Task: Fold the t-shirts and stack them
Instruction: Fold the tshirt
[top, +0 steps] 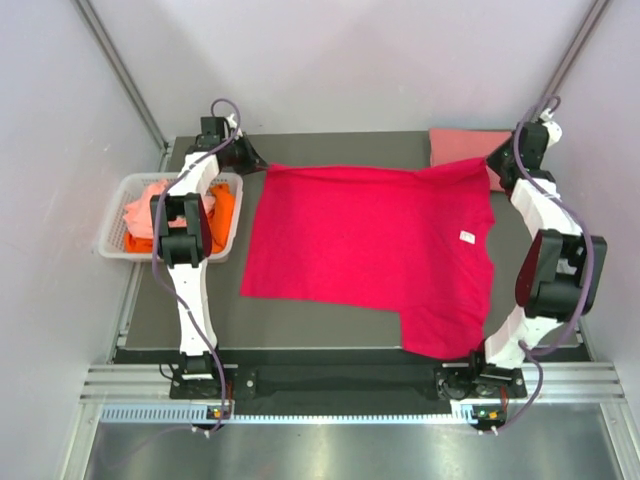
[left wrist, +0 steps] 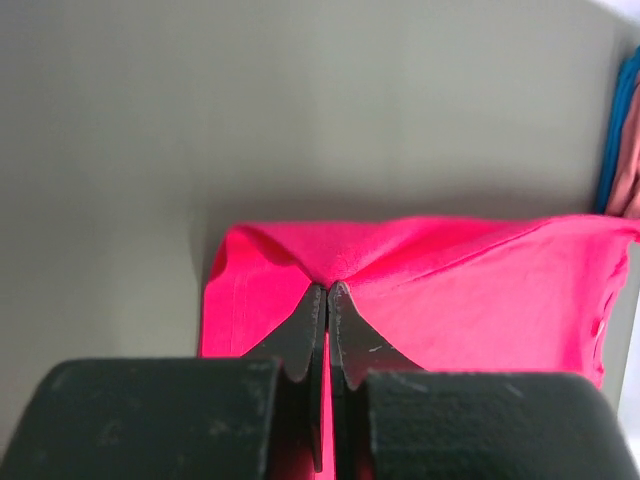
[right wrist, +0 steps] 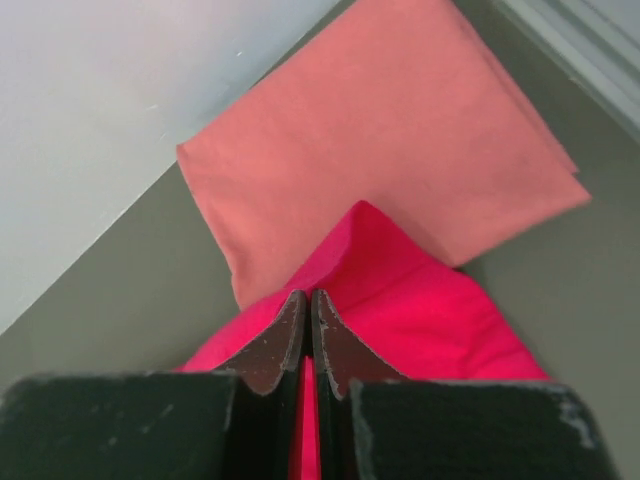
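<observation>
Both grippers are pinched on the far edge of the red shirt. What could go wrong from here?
1. The left gripper and right gripper each hold only a small pinch of the magenta t-shirt at its edge. It could slip free during the pull, skewing the fold.
2. The right-hand corner sits right by the folded salmon t-shirt, so moving it may drag that shirt out of shape.

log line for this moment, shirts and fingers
red shirt: far edge lifted, rest on table | left fingers: shut on far-left corner | right fingers: shut on far-right corner | pink shirt: folded, far right | basket: shirts inside
</observation>
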`<state>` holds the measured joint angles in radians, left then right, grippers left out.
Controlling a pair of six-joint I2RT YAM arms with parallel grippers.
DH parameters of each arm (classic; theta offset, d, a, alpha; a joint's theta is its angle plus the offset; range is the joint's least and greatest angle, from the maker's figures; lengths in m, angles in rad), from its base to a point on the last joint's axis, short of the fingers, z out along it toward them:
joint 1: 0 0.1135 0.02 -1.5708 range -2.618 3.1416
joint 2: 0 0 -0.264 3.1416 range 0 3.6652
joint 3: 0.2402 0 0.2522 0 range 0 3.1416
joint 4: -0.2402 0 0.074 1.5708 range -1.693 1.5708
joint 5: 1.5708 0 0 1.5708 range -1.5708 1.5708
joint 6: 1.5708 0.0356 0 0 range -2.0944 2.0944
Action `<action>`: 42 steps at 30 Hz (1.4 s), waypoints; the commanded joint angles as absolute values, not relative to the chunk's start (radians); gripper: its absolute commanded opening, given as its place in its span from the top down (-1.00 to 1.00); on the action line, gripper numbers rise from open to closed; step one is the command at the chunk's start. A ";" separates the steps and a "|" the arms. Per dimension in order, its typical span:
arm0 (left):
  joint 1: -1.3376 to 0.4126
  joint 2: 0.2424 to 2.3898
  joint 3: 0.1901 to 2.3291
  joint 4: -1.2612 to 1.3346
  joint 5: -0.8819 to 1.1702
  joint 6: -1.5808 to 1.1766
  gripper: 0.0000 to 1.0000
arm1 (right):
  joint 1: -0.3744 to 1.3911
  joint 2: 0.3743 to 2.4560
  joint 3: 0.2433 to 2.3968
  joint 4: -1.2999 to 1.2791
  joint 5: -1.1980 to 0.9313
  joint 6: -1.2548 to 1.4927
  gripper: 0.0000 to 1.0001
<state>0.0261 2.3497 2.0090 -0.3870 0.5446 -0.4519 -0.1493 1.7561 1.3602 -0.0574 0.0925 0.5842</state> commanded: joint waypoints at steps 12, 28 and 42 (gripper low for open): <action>0.048 2.212 1.974 -0.618 0.500 -0.350 1.00 | -0.206 1.419 1.149 -0.293 0.087 0.612 1.00; 0.041 2.126 1.962 -0.655 0.509 -0.413 1.00 | -0.222 1.367 1.138 -0.427 0.129 0.592 1.00; -0.038 2.089 1.858 -0.839 0.330 -0.341 1.00 | -0.241 1.227 0.954 -0.549 0.195 0.636 1.00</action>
<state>-0.0002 2.1639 1.8774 -0.7982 0.3950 -0.3660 -0.2264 1.2831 1.0069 -0.5789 0.1684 0.6128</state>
